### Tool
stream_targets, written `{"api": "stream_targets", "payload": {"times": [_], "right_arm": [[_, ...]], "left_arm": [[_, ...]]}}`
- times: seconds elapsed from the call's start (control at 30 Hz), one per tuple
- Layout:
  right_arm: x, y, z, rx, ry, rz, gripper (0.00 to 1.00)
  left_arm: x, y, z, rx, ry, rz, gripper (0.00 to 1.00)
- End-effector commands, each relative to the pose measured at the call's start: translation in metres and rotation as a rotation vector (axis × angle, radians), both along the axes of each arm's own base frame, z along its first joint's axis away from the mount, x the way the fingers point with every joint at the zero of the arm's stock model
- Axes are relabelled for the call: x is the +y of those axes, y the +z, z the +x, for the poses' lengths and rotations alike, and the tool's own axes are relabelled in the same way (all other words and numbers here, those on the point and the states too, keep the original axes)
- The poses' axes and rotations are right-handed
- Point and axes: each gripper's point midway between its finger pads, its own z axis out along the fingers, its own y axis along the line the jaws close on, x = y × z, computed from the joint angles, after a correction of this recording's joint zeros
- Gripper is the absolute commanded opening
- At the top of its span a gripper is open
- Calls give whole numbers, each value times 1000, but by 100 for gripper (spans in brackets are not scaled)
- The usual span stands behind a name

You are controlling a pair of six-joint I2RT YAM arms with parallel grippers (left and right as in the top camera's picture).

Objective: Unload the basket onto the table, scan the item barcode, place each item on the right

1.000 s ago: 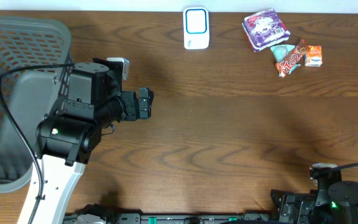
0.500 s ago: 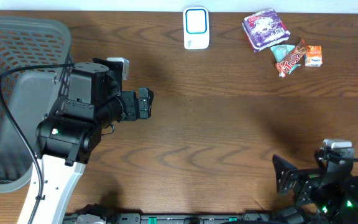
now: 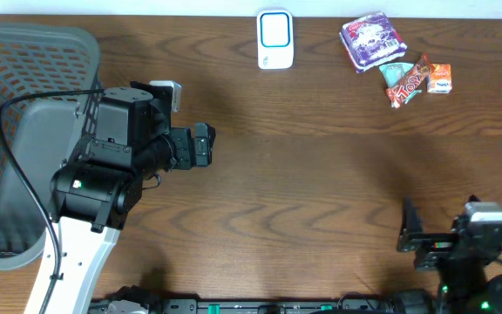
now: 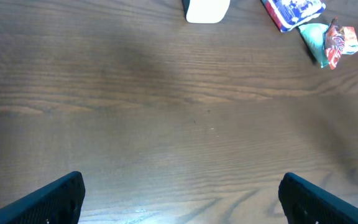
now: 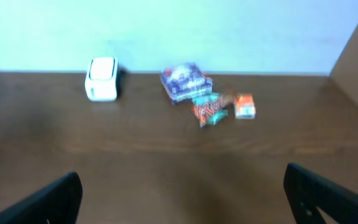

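**Bench** (image 3: 321,192): bare across the middle. All task things lie along the far edge.

**Basket** (image 3: 50,39): at the left end, unmoved over the last second.

**Left arm** (image 3: 103,174): same place as a second ago, reaching out from beside the basket. Left fingers (image 4: 48,199) are spread wide with only bare wood between them, and they hold nothing.

**Right arm** (image 3: 473,253): the only thing that has changed. A second ago it lay folded low at the near right edge. It has since lifted and swung so its wrist looks toward the far edge. Right fingers (image 5: 42,202) are spread wide and empty. They are well apart from every item.

**Scanner** (image 3: 274,39): white with a blue face, at the far edge near the middle, undisturbed.

**Items**: grouped at the far right and well apart from both arms.
- The purple packet (image 3: 371,39) lies nearest the scanner.
- The wrapped bar (image 3: 405,80) lies just beside it.
- The small orange carton (image 3: 440,78) is touching the bar or nearly so.
- No barcode is legible in any view.

**Assessment**: the task looks barely begun. Nothing has been picked up or shown to the scanner. The right arm's lift reads as the start of a reach toward the group on its own side, with the whole depth of the bench to cross. Which item it will take cannot be told.
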Motion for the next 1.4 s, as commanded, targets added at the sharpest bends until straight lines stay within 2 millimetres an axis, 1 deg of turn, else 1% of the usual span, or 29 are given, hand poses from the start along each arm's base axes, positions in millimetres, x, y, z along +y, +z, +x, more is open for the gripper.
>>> {"api": "stream_targets", "payload": {"times": [0.0, 0.17, 0.3, 0.4, 0.63, 0.77, 0.97, 1.37], "right_arm": [[-2, -26, 6, -21, 3, -61, 99], [9, -58, 24, -63, 54, -45, 99], [20, -70, 36, -138, 106, -29, 99], [23, -82, 47, -174, 112, -26, 99], [21, -95, 60, -213, 87, -25, 99], [10, -112, 67, -207, 11, 41, 99], [11, -137, 73, -194, 2, 85, 99], [15, -138, 73, -194, 23, 86, 99]], "left_arm": [[2, 7, 2, -16, 16, -3, 99], [2, 7, 2, -15, 16, -3, 99], [2, 7, 2, -15, 16, -3, 99], [2, 7, 2, -15, 16, -3, 99], [2, 7, 2, -15, 16, -3, 99], [2, 7, 2, -15, 16, -3, 99], [2, 7, 2, -16, 16, -3, 99], [2, 7, 2, -16, 16, -3, 99]]}}
